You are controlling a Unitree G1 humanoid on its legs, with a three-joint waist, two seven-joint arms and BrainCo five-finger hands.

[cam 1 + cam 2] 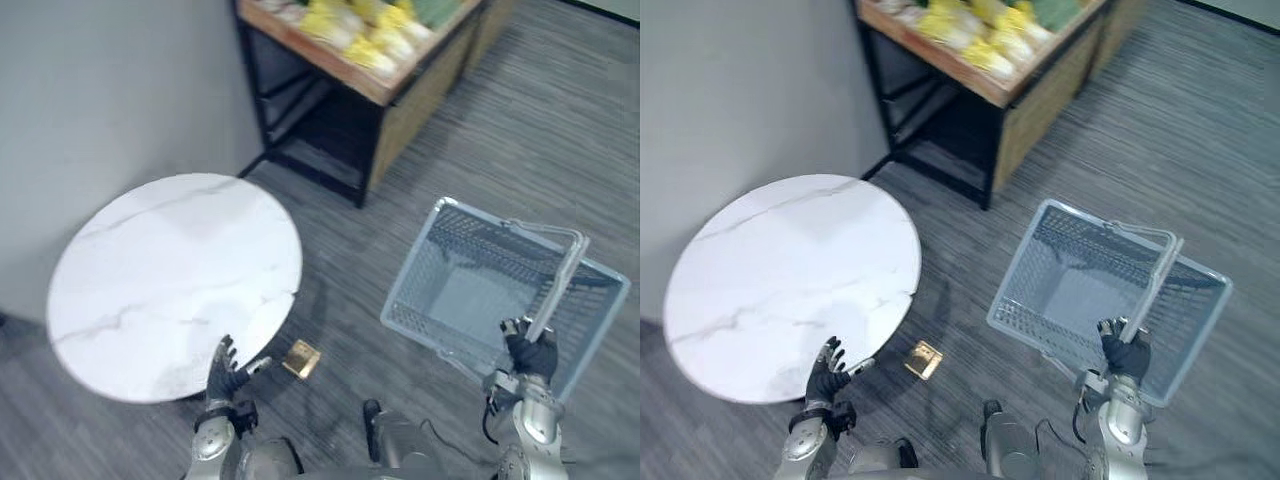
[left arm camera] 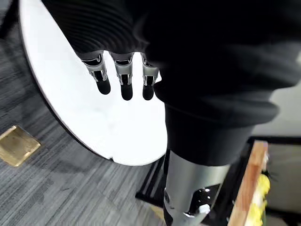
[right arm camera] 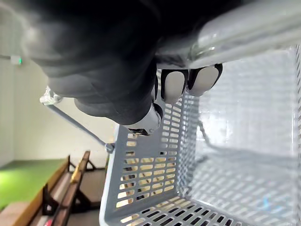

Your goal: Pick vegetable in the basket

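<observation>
A pale blue-grey shopping basket [image 1: 470, 290] hangs at the right, empty inside. Its grey handle [image 1: 560, 275] is gripped by my right hand [image 1: 530, 350], fingers curled round it; the right wrist view shows the fingers [image 3: 188, 82] wrapped on the handle above the slotted basket wall [image 3: 146, 179]. Yellow and green vegetables [image 1: 365, 30] lie on a wooden shelf at the top. My left hand [image 1: 228, 370] is at the near edge of the round white table [image 1: 170, 280], fingers [image 2: 124, 80] straight and spread, holding nothing.
The wooden produce stand [image 1: 400, 90] on a black frame stands beyond the table, beside a grey wall [image 1: 110, 90]. A small brass floor plate [image 1: 301, 358] lies on the grey carpet between table and basket.
</observation>
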